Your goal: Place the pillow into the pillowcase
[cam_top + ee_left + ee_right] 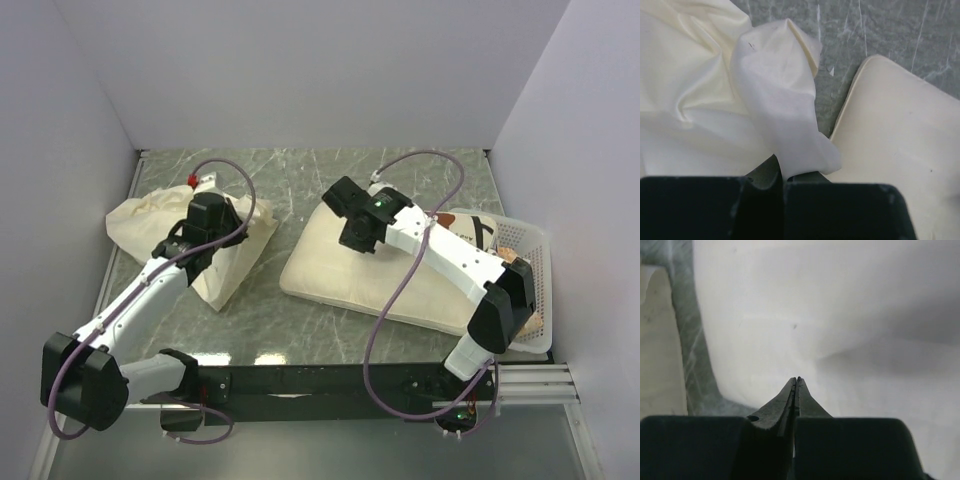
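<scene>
The pillow [330,270] lies flat in the middle of the green marble table, its printed end toward the basket. The limp cream pillowcase [140,220] is bunched at the left. My left gripper [215,240] hangs over its right side and is shut on a raised fold of pillowcase [785,125]; the jaws [782,175] pinch the cloth, and the pillow [900,130] edge lies just to the right. My right gripper [355,235] is over the pillow's far left corner. Its jaws [798,380] are shut, tips above the pillow [840,315], with no fold visible between them.
A white mesh basket [525,250] stands at the right edge, with the pillow's right end resting against it. White walls close in the table on three sides. A strip of bare table [275,200] separates pillow and pillowcase. A black rail [320,380] runs along the near edge.
</scene>
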